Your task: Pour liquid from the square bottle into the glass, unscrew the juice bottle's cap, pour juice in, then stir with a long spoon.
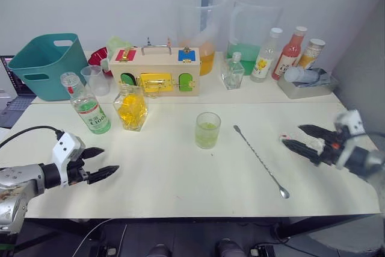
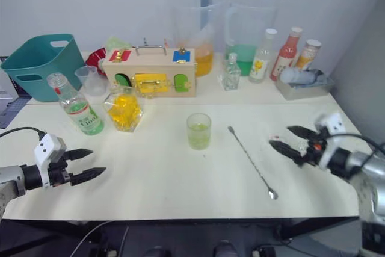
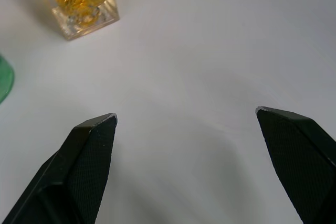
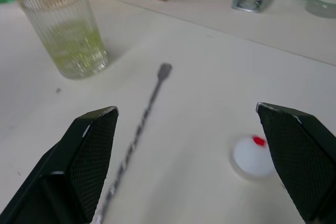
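The square bottle [image 1: 131, 109] with yellow liquid stands at mid-left, and the juice bottle [image 1: 88, 106] with its green-and-white label is just left of it, its neck open. At the table's centre the ribbed glass [image 1: 208, 130] holds yellow-green liquid. The long spoon [image 1: 260, 161] lies flat to the right of the glass. The white cap [image 4: 253, 157] rests on the table by my right gripper's fingertips. My right gripper [image 1: 291, 135] is open and raised over the table, right of the spoon. My left gripper [image 1: 110, 159] is open and empty near the front left, short of the bottles.
A teal basket [image 1: 45, 64], a clear measuring cup [image 1: 96, 79] and a wooden latch box [image 1: 153, 70] line the back. Two large pitchers [image 1: 201, 31], a small glass bottle [image 1: 233, 71], several bottles [image 1: 267, 55] and a grey tray [image 1: 307, 85] stand at the back right.
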Robot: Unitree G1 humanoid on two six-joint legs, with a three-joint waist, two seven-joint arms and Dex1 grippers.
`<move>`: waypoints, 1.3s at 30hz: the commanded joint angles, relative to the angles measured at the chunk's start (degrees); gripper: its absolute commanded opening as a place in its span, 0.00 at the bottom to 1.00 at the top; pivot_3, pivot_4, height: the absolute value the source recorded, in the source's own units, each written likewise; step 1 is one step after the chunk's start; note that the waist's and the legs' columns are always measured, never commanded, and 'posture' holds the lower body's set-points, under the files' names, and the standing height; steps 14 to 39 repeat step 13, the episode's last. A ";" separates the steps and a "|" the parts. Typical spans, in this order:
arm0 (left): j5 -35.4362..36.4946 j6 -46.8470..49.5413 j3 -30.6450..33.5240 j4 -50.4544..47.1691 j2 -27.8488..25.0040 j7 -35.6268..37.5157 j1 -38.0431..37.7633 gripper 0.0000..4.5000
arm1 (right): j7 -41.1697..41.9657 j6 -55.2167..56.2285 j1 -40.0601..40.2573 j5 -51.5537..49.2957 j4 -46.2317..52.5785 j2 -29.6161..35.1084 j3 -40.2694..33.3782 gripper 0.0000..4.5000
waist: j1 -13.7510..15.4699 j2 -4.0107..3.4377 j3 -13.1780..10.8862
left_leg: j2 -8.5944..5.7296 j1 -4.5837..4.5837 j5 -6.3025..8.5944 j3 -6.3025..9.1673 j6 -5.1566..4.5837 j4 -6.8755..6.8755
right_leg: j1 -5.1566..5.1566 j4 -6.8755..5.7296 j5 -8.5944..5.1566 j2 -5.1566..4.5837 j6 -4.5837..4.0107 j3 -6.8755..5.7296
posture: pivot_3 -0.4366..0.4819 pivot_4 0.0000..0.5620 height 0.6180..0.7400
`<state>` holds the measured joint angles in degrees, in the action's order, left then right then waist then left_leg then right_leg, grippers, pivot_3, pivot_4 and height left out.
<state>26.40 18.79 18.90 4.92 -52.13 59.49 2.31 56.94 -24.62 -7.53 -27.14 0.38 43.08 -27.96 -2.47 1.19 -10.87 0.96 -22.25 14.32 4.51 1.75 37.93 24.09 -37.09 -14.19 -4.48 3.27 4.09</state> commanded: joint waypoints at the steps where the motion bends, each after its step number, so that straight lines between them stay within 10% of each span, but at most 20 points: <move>1: -2.74 -5.28 2.55 1.02 1.69 -3.79 -0.26 1.00 | -1.11 7.70 3.10 0.65 -1.32 -1.79 -2.89 0.99 | -0.03 0.00 0.00 | 0.00 0.02 0.00 -0.01 0.00 0.00 | -0.01 0.01 0.00 0.00 0.00 0.01 | 0.48 0.27 1.00; 13: -5.16 -12.53 4.63 2.02 9.76 -11.51 -4.13 1.00 | -3.21 19.70 7.57 1.60 -6.86 -5.22 -2.05 0.99 | -0.12 -0.01 0.02 | 0.03 0.22 -0.01 -0.08 0.00 0.00 | -0.14 -0.02 0.00 0.02 0.00 0.09 | 0.48 0.27 1.00; 39: -5.16 -12.53 4.63 2.02 9.76 -11.51 -4.13 1.00 | -3.21 19.70 7.57 1.60 -6.86 -5.22 -2.05 0.99 | -0.12 -0.01 0.02 | 0.03 0.22 -0.01 -0.08 0.00 0.00 | -0.14 -0.02 0.00 0.02 0.00 0.09 | 0.48 0.27 1.00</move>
